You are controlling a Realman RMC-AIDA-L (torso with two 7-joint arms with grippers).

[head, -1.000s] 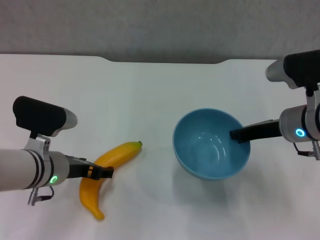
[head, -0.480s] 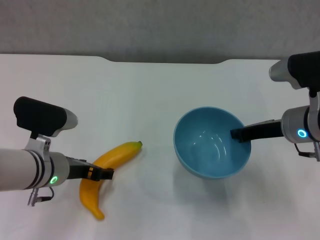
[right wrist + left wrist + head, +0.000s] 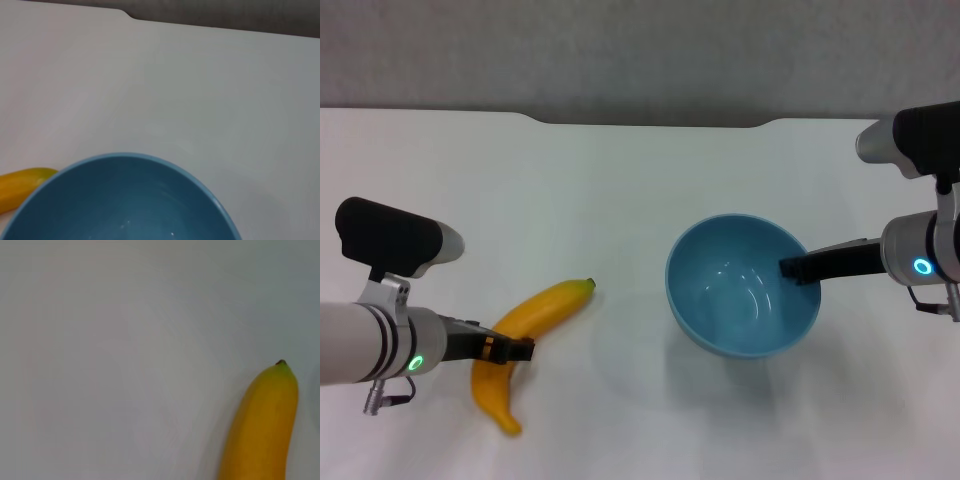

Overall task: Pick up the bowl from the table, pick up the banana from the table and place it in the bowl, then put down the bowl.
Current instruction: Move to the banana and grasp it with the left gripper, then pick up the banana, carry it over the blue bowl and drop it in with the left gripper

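Note:
The light-blue bowl (image 3: 735,300) is right of centre on the white table (image 3: 620,180). My right gripper (image 3: 798,268) is shut on the bowl's right rim, with one dark finger inside. A soft shadow lies under the bowl. The bowl's rim fills the bottom of the right wrist view (image 3: 125,200). The yellow banana (image 3: 552,305) is at the front left, stem tip pointing toward the bowl. My left gripper (image 3: 510,350) is open around the banana's middle. The banana's tip end shows in the left wrist view (image 3: 262,430) and in the right wrist view (image 3: 20,187).
The table's far edge has a shallow notch (image 3: 650,124) with a dark gap behind it. Bare white tabletop lies between the banana and the bowl and along the back.
My left arm has drawn back to the left and slightly toward the front, and the banana has moved with it. The bowl and right gripper have stayed nearly still.

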